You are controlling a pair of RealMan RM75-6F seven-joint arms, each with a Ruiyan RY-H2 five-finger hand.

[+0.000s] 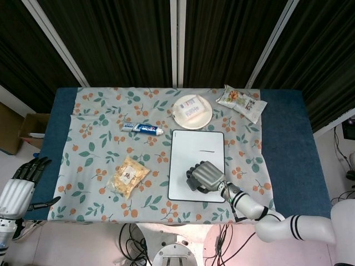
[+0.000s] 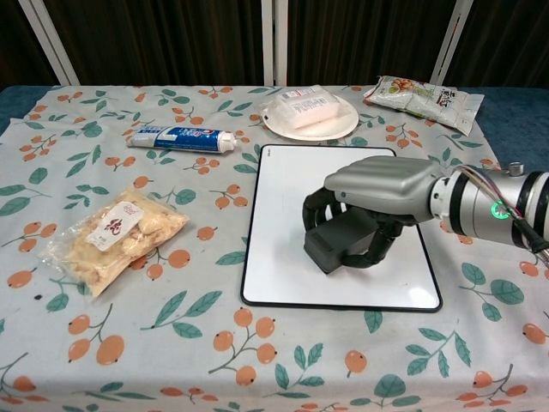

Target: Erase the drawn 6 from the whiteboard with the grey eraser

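Right robot hand (image 2: 377, 193) curls over the grey eraser (image 2: 341, 239), fingers wrapped down its far and near sides so that the block is gripped under the palm. The eraser sits directly beneath the hand, its lower face pressed flat on the whiteboard (image 2: 283, 257), in the near-middle part of the board. In the head view the same robot hand (image 1: 206, 176) covers the eraser almost wholly, with only a dark edge showing at its left, and it lies over the near half of the whiteboard (image 1: 183, 166), close to the board's near edge.

One short dark stroke (image 1: 207, 150) shows on the far half of the board in the head view; it lies well apart from the eraser, on the side away from the robot. The chest view shows the board's surface around the hand as plain white.

Left robot hand (image 1: 22, 180) hangs off the near-left corner of the worktop (image 1: 288, 144), well apart from the board, holding nothing, its dark fingers pointing up and slightly spread.

On the flowered cloth, a toothpaste tube (image 2: 182, 137) lies to the far left of the board, a snack bag (image 2: 116, 233) to its left, a white plate (image 2: 310, 120) with a wrapped item just beyond its far edge, and a printed packet (image 2: 419, 96) at the far right.
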